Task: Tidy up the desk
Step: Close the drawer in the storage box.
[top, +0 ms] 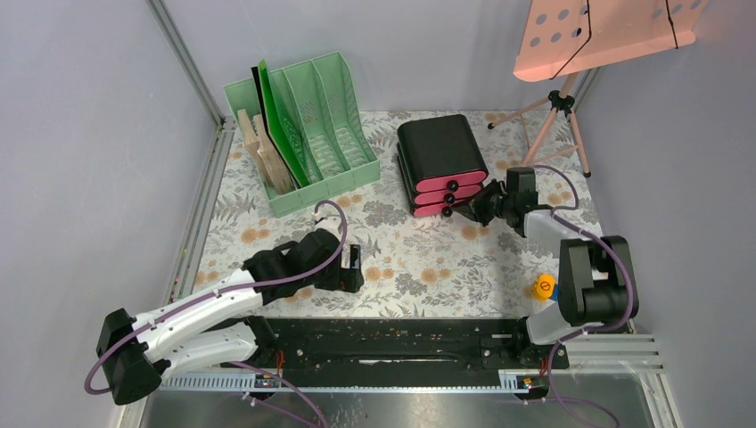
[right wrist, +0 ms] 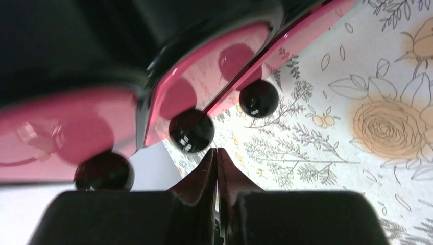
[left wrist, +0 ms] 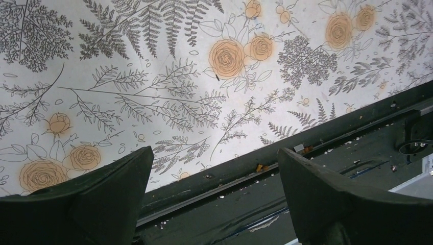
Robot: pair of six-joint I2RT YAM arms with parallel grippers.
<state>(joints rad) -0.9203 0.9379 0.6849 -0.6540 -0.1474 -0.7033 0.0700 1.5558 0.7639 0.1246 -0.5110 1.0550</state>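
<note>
Desk: fern-and-flower cloth fills the bay between grey walls. A black rail runs along its near edge by my bases.

My left gripper: low over the cloth at near left, just inside the rail. Jaws wide apart, nothing between them. The wrist view shows bare cloth ahead and the rail crossing under the fingers.

My right gripper: reached out to the far right-centre, fingers pressed together on nothing. The tips sit just beside the middle knob of the drawer box; I cannot tell if they touch it.

Open room: the widest bare cloth is the middle band, from my left gripper across to the right arm. The far left corner is taken by the mint file rack, with wooden boards and a green sheet in its left slots. The drawer box stands just to its right.

Hard to read: a small yellow object is half hidden behind my right arm. The pink board on the tripod is cut off at the top. The drawer box top is a dark blur in the right wrist view.
</note>
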